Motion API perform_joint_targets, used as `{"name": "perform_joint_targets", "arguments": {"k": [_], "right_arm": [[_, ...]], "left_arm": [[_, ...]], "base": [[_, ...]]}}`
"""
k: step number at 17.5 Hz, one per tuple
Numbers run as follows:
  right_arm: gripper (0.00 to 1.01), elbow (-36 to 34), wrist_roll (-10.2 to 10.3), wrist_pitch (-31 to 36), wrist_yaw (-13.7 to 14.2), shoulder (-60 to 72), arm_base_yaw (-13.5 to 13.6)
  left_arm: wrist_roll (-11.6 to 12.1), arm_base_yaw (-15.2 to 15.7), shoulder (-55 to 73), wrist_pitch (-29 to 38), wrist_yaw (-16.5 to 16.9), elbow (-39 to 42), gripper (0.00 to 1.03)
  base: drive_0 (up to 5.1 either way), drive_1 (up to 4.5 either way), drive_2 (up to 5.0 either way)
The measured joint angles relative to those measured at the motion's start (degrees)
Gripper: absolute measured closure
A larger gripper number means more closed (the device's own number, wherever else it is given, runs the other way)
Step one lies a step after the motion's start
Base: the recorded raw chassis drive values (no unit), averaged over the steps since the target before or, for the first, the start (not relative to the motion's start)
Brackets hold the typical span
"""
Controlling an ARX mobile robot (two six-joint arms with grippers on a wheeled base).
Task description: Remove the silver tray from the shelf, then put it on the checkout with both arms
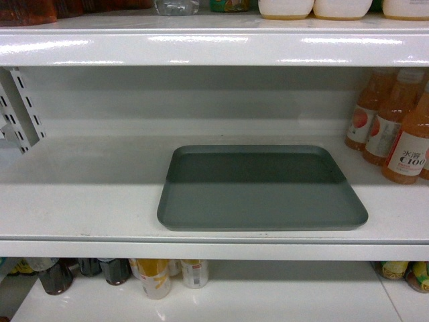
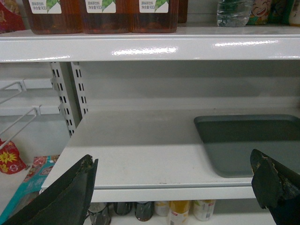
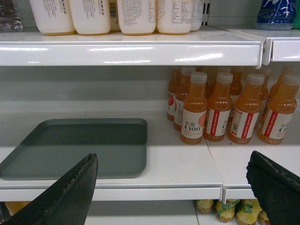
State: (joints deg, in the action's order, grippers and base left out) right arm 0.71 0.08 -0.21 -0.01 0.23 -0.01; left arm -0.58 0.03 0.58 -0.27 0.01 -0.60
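The silver tray (image 1: 261, 191) lies flat on the middle shelf (image 1: 87, 201), a matte grey-green rectangle near the front lip. In the left wrist view the silver tray (image 2: 243, 143) shows at the right; in the right wrist view the silver tray (image 3: 79, 146) shows at the left. My left gripper (image 2: 174, 174) is open, short of the shelf's front lip and to the left of the tray. My right gripper (image 3: 172, 168) is open too, in front of the lip, off the tray's right edge. Neither arm shows in the head view. The checkout is out of view.
Orange juice bottles (image 1: 395, 127) stand at the right of the tray's shelf, close to its right edge (image 3: 220, 112). The upper shelf board (image 1: 214, 47) hangs low above the tray. Slotted uprights (image 2: 70, 96) stand at the left. A few cans stand on the shelf below.
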Motion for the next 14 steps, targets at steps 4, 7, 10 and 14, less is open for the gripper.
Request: {"name": "perform_joint_targets", "arguments": {"k": [4, 7, 10, 14], "right_arm": [[0.03, 0.0, 0.0, 0.0, 0.0, 0.0, 0.0], [0.03, 0.0, 0.0, 0.0, 0.0, 0.0, 0.0], [0.03, 0.0, 0.0, 0.0, 0.0, 0.0, 0.0], [0.03, 0.0, 0.0, 0.0, 0.0, 0.0, 0.0]], "left_arm": [[0.0, 0.0, 0.0, 0.0, 0.0, 0.0, 0.05], [0.0, 0.0, 0.0, 0.0, 0.0, 0.0, 0.05], [0.0, 0.0, 0.0, 0.0, 0.0, 0.0, 0.05], [0.0, 0.0, 0.0, 0.0, 0.0, 0.0, 0.05]], "base": [[0.0, 0.00, 0.0], [0.0, 0.00, 0.0], [0.0, 0.00, 0.0], [0.0, 0.00, 0.0]]}}
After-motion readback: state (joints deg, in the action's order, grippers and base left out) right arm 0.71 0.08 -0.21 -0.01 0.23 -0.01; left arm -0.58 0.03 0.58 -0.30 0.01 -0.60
